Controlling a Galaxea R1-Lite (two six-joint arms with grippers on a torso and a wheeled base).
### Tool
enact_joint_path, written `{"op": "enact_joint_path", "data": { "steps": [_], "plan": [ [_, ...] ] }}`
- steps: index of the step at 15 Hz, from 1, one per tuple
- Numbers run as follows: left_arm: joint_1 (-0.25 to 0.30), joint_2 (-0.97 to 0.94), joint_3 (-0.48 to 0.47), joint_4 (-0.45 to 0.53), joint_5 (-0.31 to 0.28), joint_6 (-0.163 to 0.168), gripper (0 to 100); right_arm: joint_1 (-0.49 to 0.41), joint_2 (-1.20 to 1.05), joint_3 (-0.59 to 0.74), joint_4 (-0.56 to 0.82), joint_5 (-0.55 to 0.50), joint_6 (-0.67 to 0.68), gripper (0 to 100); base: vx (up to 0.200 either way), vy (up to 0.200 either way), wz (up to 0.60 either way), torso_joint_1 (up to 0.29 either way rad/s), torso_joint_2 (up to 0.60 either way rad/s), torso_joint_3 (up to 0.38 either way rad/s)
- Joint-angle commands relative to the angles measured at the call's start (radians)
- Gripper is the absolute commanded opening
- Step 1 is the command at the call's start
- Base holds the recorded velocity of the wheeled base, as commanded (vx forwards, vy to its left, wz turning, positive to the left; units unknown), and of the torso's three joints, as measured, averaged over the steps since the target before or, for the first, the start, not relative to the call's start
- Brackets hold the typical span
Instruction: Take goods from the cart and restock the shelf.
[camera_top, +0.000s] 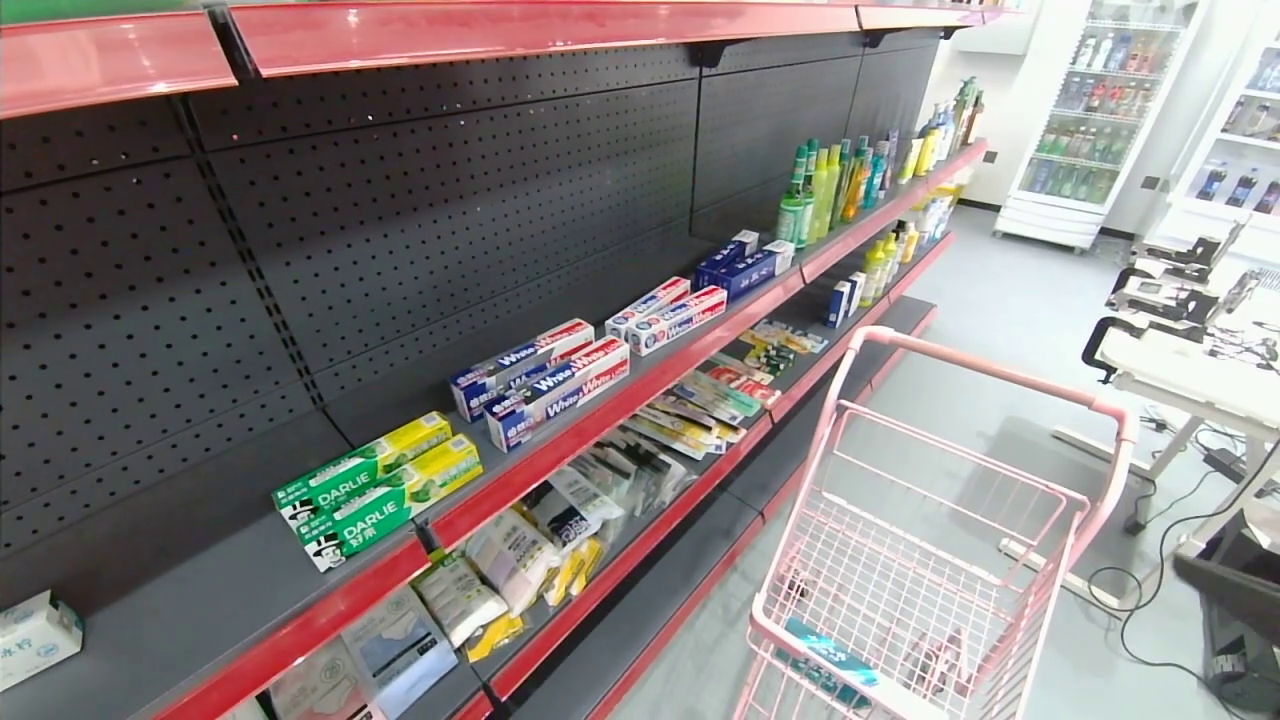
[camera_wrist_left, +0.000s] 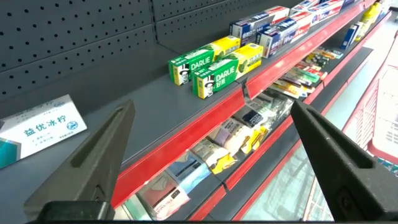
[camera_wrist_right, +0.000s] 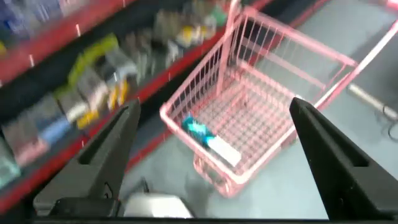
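Now, left gripper (camera_wrist_left: 211, 104) and right gripper (camera_wrist_right: 214, 106) both gape wide, empty. Teal box (camera_wrist_right: 211, 140) lies in the cart (camera_top: 985, 370) at the robot's two o'clock. Best drop straight, pinching its narrow sides, clear of wire.

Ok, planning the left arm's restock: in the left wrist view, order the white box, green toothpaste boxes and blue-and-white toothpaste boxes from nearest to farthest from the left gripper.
1. White box, on the shelf closest to the left gripper.
2. Green toothpaste boxes, midway along the same shelf.
3. Blue-and-white toothpaste boxes, farthest along it.
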Motion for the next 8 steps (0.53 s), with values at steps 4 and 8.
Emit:
{"op": "enact_joint_path", "data": {
  "steps": [4,8],
  "plan": [
    [0.0,0.001,0.0,0.0,0.001,-0.001,100,0.012,0.793,-0.086,-0.022,0.059,-0.353,100,0.0,0.0,0.0,0.0,0.0,0.0],
    [0.0,0.001,0.0,0.0,0.001,-0.001,100,0.014,0.97,-0.129,-0.06,0.062,-0.626,100,0.0,0.0,0.0,0.0,0.0,0.0]
  ]
}}
